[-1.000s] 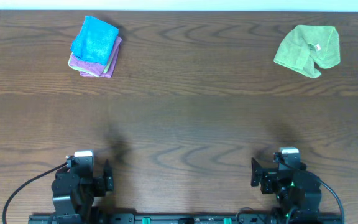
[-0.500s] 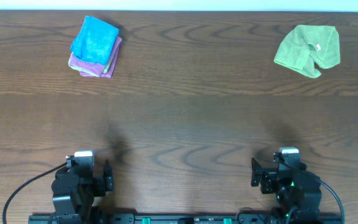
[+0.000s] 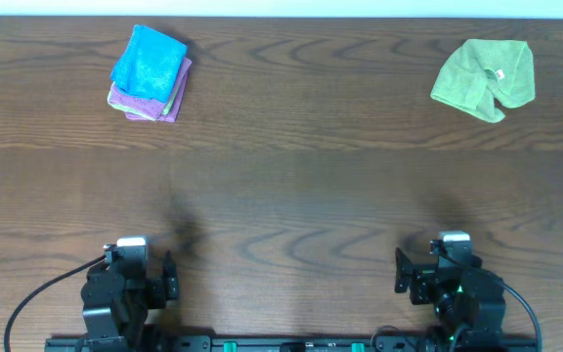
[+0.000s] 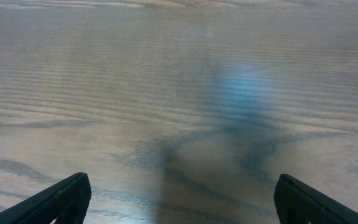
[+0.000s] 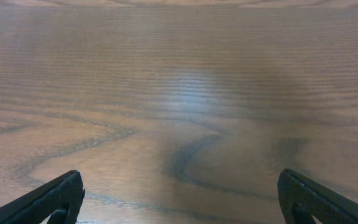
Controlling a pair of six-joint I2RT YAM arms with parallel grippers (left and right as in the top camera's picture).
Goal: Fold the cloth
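Observation:
A crumpled green cloth (image 3: 484,78) lies at the far right of the wooden table (image 3: 291,186). A stack of folded cloths (image 3: 150,73), blue on top of purple, lies at the far left. My left gripper (image 3: 130,284) rests at the near left edge, open and empty; its wrist view shows both fingertips wide apart (image 4: 180,199) over bare wood. My right gripper (image 3: 448,279) rests at the near right edge, open and empty, fingertips wide apart (image 5: 182,198) over bare wood. Both grippers are far from the cloths.
The table's far edge (image 3: 281,17) runs along the top of the overhead view. The arm bases and a mounting rail (image 3: 291,344) sit along the near edge.

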